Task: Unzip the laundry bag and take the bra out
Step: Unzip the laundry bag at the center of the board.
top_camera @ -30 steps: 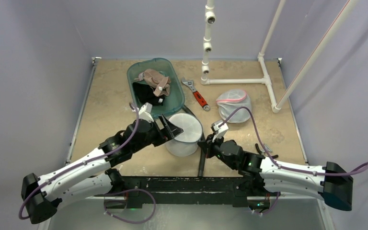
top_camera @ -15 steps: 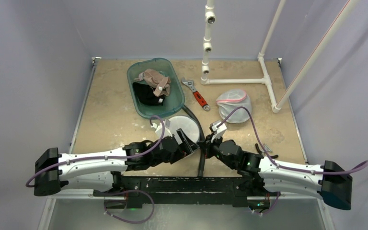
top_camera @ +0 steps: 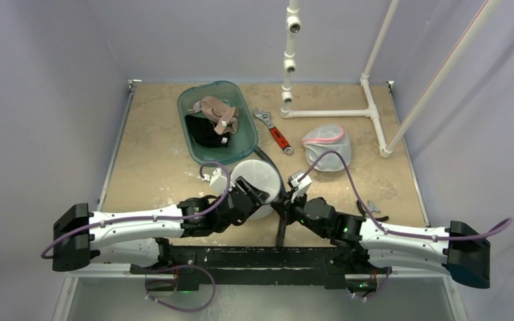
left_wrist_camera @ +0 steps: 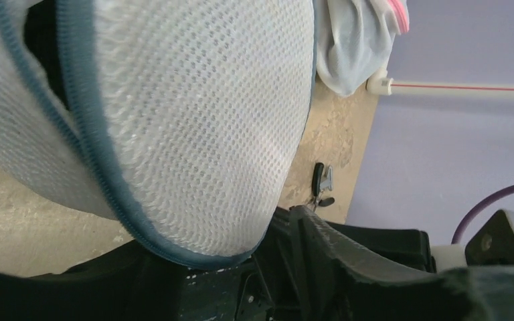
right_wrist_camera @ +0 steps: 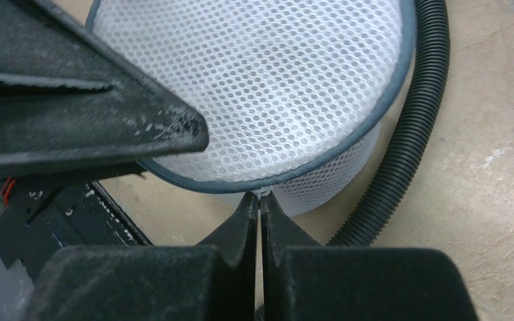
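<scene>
Your laundry bag (top_camera: 265,176), a round drum lying flat-face-up at near counter (top_camera: 150,150) centre, has the left tool (top_camera: 254,194) spread over its rim, the right tool (top_camera: 286,202) pressed together at its zipper edge, and a black hose (right_wrist_camera: 420,114) hugging its right side.

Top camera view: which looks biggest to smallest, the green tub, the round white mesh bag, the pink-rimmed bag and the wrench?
1. green tub
2. round white mesh bag and pink-rimmed bag: these look about alike, and the first is partly hidden
3. wrench
</scene>
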Controlling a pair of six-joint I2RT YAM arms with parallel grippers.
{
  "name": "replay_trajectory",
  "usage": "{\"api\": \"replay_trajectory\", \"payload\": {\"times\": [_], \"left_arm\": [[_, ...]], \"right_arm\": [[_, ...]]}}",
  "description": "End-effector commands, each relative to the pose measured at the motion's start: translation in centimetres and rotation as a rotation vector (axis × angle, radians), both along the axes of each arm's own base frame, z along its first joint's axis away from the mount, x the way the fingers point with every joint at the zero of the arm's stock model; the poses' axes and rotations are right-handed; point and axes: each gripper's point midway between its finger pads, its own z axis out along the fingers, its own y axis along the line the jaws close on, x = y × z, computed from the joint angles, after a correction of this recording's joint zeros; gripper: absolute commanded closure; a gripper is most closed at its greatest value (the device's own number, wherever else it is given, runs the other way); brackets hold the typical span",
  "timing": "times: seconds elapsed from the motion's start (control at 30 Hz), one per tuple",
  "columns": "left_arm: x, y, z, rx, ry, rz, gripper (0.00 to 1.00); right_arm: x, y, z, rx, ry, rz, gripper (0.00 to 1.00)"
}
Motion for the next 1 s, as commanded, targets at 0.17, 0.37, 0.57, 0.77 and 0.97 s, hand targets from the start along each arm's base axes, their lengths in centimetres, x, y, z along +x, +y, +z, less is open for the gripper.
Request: {"api": "replay_trajectory", "payload": {"times": [0.17, 0.37, 0.57, 0.77, 0.97], "left_arm": [[2.4, 2.0, 1.2, 0.003, -0.045, 0.092, 0.69], [3.4, 2.7, 1.6, 0.025, -0.070, 0.080, 0.84], [4.4, 4.0, 2.3, 0.056, -0.097, 0.054, 1.00], [4.7, 5.3, 3.6, 0.104, -0.139, 0.013, 1.00], [4.5, 6.1, 4.0, 0.149, -0.159, -0.038, 1.00]], "right_arm": [[-0.9, 2.3, 4.2, 0.078, -0.092, 0.092, 1.00], [-0.9, 2.9, 6.1, 0.091, -0.134, 0.121, 1.00], [-0.3, 2.8, 6.2, 0.054, -0.138, 0.094, 1.00], [-0.2, 1.6, 4.6, 0.001, -0.103, 0.060, 1.00], [1.1, 0.1, 2.7, -0.056, -0.064, -0.054, 1.00]]}}
